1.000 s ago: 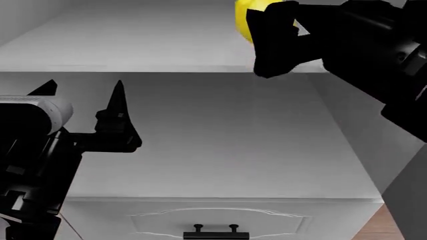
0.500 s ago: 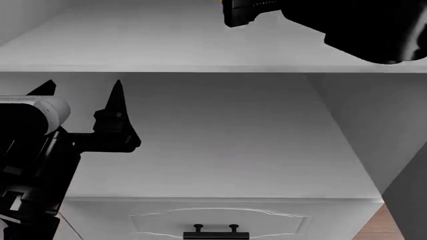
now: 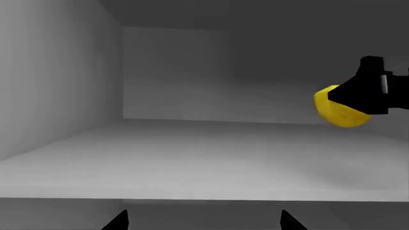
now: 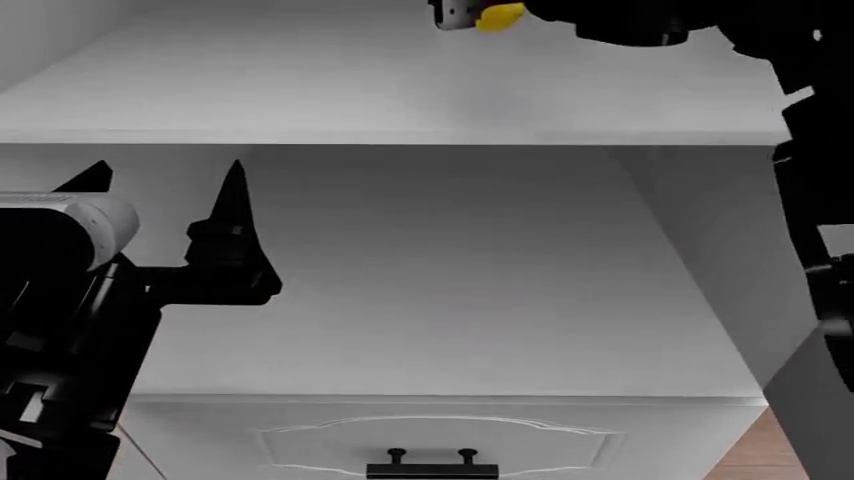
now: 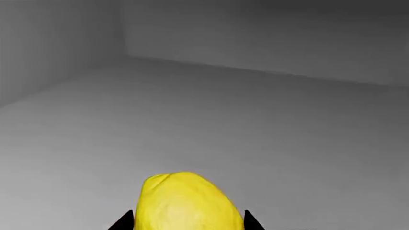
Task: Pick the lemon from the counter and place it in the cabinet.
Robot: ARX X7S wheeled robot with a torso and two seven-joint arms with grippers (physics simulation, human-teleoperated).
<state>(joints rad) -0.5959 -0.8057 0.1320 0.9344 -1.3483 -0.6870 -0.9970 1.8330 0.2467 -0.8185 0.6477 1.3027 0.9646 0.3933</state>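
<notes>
Since the earlier frame our right arm has pushed deeper over the upper shelf, and a sliver of yellow shows again at its tip. We see the cabinet (image 4: 400,290), pale grey with flat shelves and smooth walls, a drawer (image 4: 427,445) with a black handle below. Our left gripper (image 4: 160,215) hangs before the lower shelf, jaws spread wide and empty. Our right gripper (image 4: 470,14) has its jaws closed on the lemon (image 5: 187,203), bright yellow, roundish and slightly lumpy, held just above the upper shelf inside the cabinet.
</notes>
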